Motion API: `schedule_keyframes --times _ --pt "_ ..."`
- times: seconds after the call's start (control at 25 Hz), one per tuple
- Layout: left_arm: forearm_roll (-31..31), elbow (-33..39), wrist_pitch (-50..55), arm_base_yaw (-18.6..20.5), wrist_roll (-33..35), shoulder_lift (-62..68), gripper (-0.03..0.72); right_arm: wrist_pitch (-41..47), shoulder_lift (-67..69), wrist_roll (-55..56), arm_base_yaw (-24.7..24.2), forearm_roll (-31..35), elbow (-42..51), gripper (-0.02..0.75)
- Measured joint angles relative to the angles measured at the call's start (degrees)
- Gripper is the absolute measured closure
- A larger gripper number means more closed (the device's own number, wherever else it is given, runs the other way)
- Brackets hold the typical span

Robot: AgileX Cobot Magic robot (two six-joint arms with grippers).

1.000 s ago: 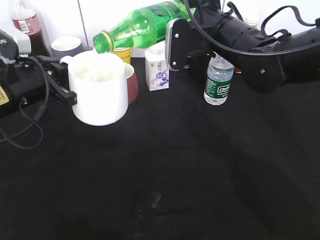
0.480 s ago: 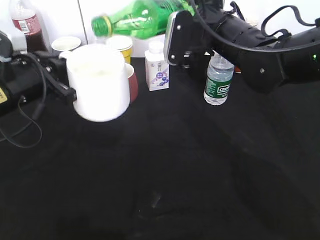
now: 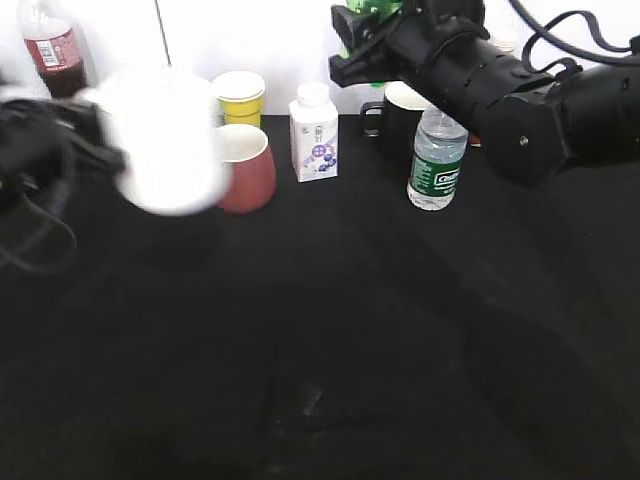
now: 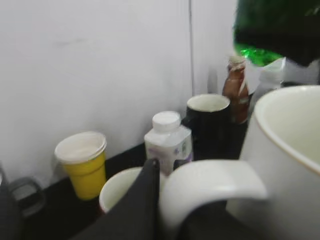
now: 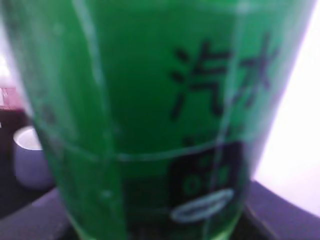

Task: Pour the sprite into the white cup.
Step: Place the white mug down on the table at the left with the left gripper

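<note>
The white cup (image 3: 160,140) hangs blurred in the air at the left. My left gripper (image 3: 100,155) is shut on its loop handle (image 4: 215,180), and the cup's rim and wall (image 4: 285,145) fill the right of the left wrist view. My right gripper (image 3: 362,35) is at the top centre, shut on the sprite (image 3: 372,8), of which only a green sliver shows at the frame's top edge. The sprite's green body (image 5: 150,110) fills the right wrist view, with the jaws showing at both lower corners. Its lower end (image 4: 270,30) also shows above the cup in the left wrist view.
Along the back wall stand a dark red mug (image 3: 246,166), a yellow paper cup (image 3: 238,97), a small white bottle (image 3: 313,132), a black mug (image 3: 400,115), a clear water bottle (image 3: 437,160) and a cola bottle (image 3: 50,45). A grey mug (image 5: 27,160) shows in the right wrist view.
The sprite was tilted with its mouth over the white cup; it has swung up and right, mostly out of frame. The left gripper has carried the cup up and to the left.
</note>
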Motion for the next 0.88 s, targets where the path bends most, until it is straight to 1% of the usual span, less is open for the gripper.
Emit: schedule_keyframes --times 0.08,0.2,0.28,0.32,0.44,0.56,0.68,0.8,0.88 --pt "-2.0 0.0 -1.0 4.9 0.0 0.0 0.631 4.9 -0.7 1.1 0.0 0.0 0.0 0.344" --pt "-2.5 0.0 -4.0 14.1 0.0 0.0 0.631 15.0 -4.7 2.2 0.0 0.0 0.0 0.344" --pt "-2.8 -1.3 -4.9 19.1 0.0 2.1 0.631 17.9 -7.8 3.2 0.1 0.0 0.0 0.344" --pt "-3.1 -2.5 -5.3 20.5 0.0 4.4 0.631 18.3 -9.5 4.2 0.1 0.0 0.3 0.344" --pt "-3.3 -9.0 -7.8 21.1 0.0 15.0 0.632 18.3 -16.9 6.2 0.1 1.0 6.4 0.344" --pt "-1.6 -16.5 -7.6 21.1 0.1 26.6 0.632 18.7 -23.5 6.8 0.1 2.9 12.5 0.344" --pt "0.2 -24.2 -7.5 21.0 0.1 34.7 0.632 18.7 -25.6 7.4 0.1 3.0 13.4 0.351" --pt "2.7 -30.8 -7.6 19.8 0.0 39.8 0.632 18.7 -25.6 7.4 0.1 3.0 13.4 0.351" --pt "3.9 -33.0 -7.6 19.3 0.0 41.9 0.632 18.7 -25.6 7.4 0.1 3.0 13.4 0.351"
